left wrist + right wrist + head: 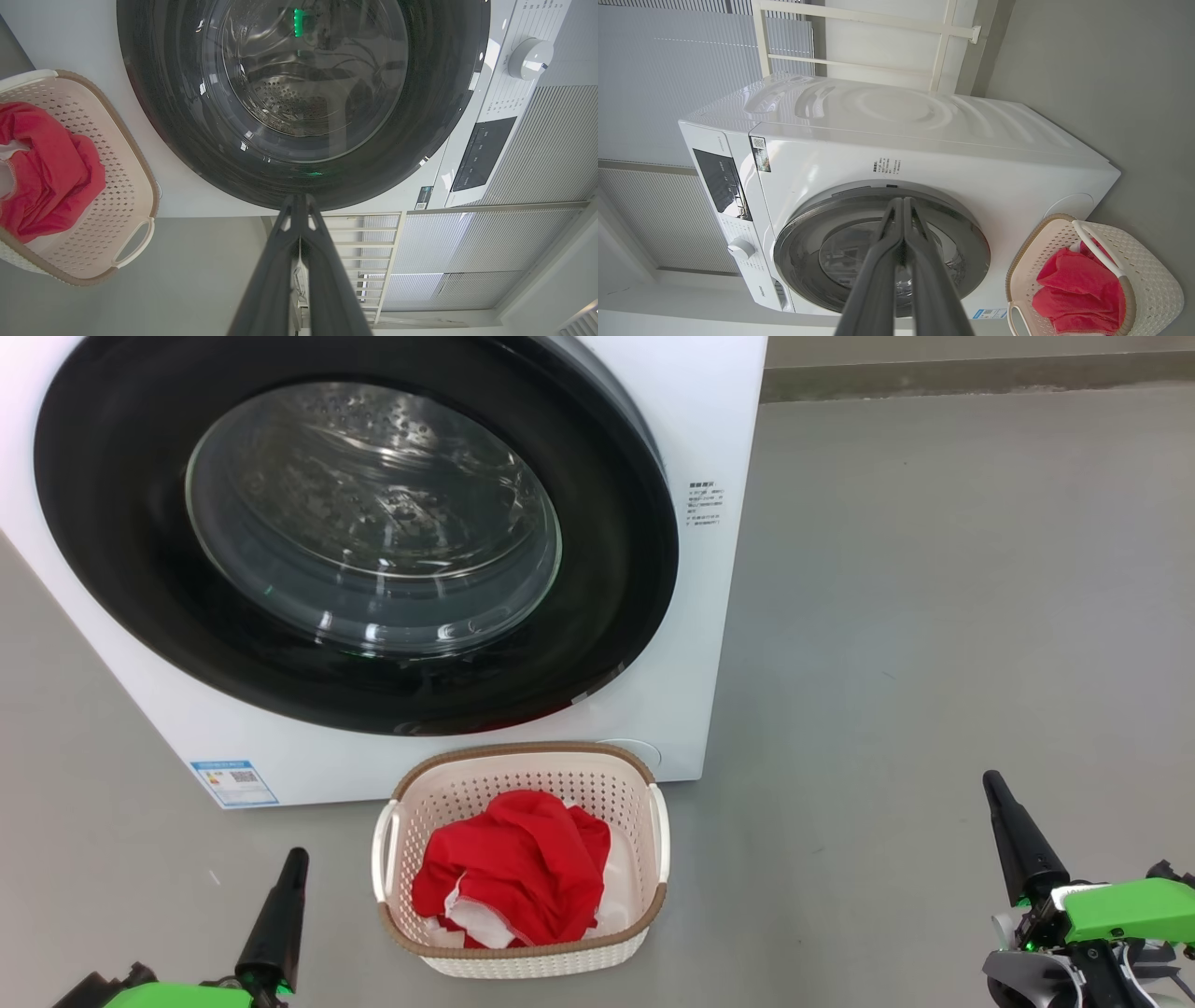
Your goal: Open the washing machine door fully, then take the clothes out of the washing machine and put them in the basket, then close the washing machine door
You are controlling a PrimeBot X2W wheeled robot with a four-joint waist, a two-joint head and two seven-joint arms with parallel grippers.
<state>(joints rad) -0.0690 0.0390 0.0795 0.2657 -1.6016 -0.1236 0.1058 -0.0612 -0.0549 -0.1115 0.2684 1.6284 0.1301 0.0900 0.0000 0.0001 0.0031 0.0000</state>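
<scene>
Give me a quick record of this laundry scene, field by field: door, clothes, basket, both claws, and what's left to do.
door: washing machine door shut against the washing machine
inside: no red fabric seen through the door
clothes: red clothes piled in the basket
basket: on the floor, in front of the machine, below the door
left claw: shut, empty, apart from the basket
right claw: shut, empty, off to the basket's right
task left: nothing apparent; all steps look done

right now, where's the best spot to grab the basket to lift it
Probably the right side handle, from above with the right gripper: the loop stands off the basket wall, leaving a gap for one finger.
</scene>
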